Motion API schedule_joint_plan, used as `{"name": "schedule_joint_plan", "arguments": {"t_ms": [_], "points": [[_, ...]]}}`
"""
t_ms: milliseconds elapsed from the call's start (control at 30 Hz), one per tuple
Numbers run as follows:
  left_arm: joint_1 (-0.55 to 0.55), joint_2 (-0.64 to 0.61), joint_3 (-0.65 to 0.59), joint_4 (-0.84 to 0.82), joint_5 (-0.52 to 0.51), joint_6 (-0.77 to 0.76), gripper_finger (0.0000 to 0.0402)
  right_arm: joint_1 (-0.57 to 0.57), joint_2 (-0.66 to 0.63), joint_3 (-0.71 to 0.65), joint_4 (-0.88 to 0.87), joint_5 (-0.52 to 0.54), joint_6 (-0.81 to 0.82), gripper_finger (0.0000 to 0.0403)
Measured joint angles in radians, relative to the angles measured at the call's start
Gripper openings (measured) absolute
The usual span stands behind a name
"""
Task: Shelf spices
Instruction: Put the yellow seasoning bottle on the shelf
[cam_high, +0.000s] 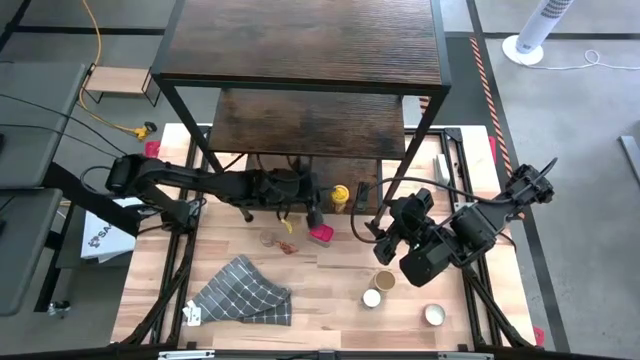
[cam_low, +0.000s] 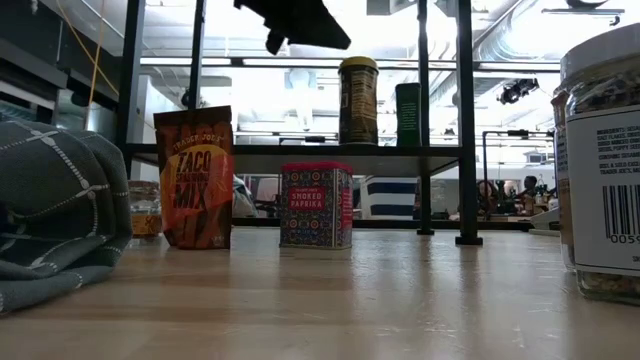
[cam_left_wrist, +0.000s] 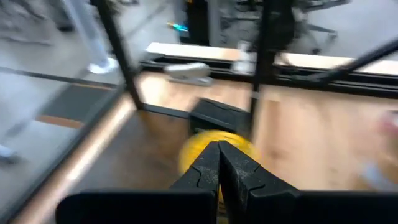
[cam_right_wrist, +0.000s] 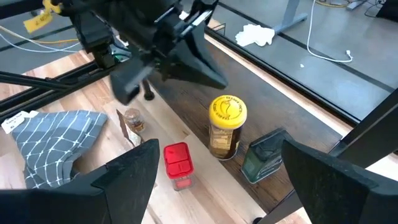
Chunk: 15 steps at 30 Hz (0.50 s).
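On the light wood table (cam_high: 330, 290), two spices sit on the dark brown wooden shelf (cam_right_wrist: 205, 99): the yellow-lidded jar (cam_right_wrist: 227, 127) and the dark green tin (cam_right_wrist: 264, 155). Others wait, like the red paprika tin (cam_right_wrist: 177, 163). The left gripper (cam_high: 313, 215) has its jaws shut and empty; the right gripper (cam_right_wrist: 217, 180) has its jaws wide and empty.

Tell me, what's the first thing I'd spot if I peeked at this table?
Probably the big dark wood shelf towering over the table's far side, with a yellow-lidded jar and a dark green tin already standing on its lowest board. Next, the two black arms: the left gripper is shut near the jar, and the right gripper is open beside it. A red-topped paprika tin and a taco mix pouch wait on the table.
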<state>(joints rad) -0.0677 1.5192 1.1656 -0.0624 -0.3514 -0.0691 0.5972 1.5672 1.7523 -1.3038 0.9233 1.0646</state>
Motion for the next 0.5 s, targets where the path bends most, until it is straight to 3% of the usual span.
{"name": "schedule_joint_plan", "arguments": {"t_ms": [167, 333, 500], "points": [[-0.113, 0.025, -0.06, -0.021, 0.073, -0.112, 0.0, 0.04, -0.006, 0.0, -0.002, -0.038, 0.004, 0.0334], [-0.186, 0.063, -0.121, -0.007, -0.053, -0.219, 0.0, 0.086, -0.005, 0.0, -0.073, -0.041, 0.118, 0.0334], [-0.157, 0.117, -0.125, 0.044, -0.117, -0.21, 0.0, 0.107, -0.004, 0.0, -0.157, -0.022, 0.229, 0.0334]]}}
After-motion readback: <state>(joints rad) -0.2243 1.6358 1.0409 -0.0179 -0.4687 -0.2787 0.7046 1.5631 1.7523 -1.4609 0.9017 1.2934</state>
